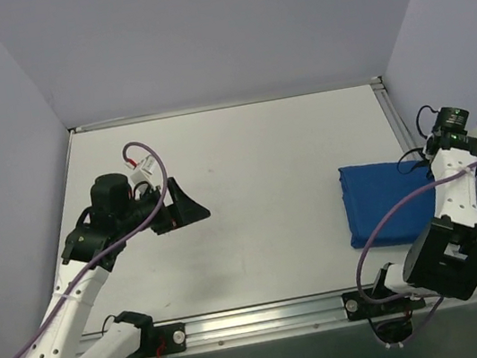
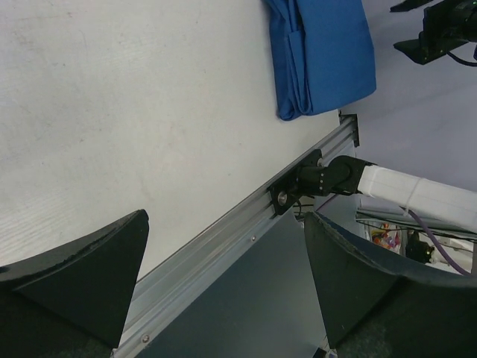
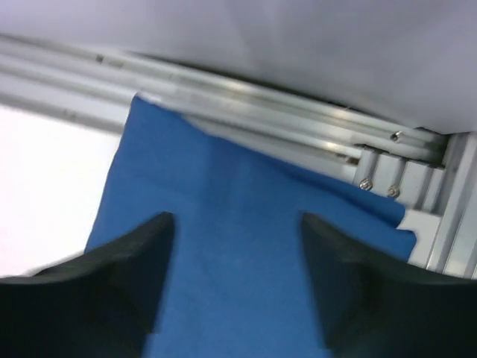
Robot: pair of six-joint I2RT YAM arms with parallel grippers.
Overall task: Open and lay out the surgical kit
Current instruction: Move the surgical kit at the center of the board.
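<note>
The folded royal-blue cloth wrap lies as a closed, flat bundle on the right side of the white counter, its right edge against the side rail. Over the bundle's far right part the right hand has its fingers spread, gripping nothing, with cloth beneath them. Well apart on the left, the left hand hangs above the counter, fingers likewise spread and empty.

I see the folded cloth bundle lying on the table at its right side, up against the edge rail. My right end effector is over the bundle. My left end effector is over the table's left half, well apart from the bundle.
</note>
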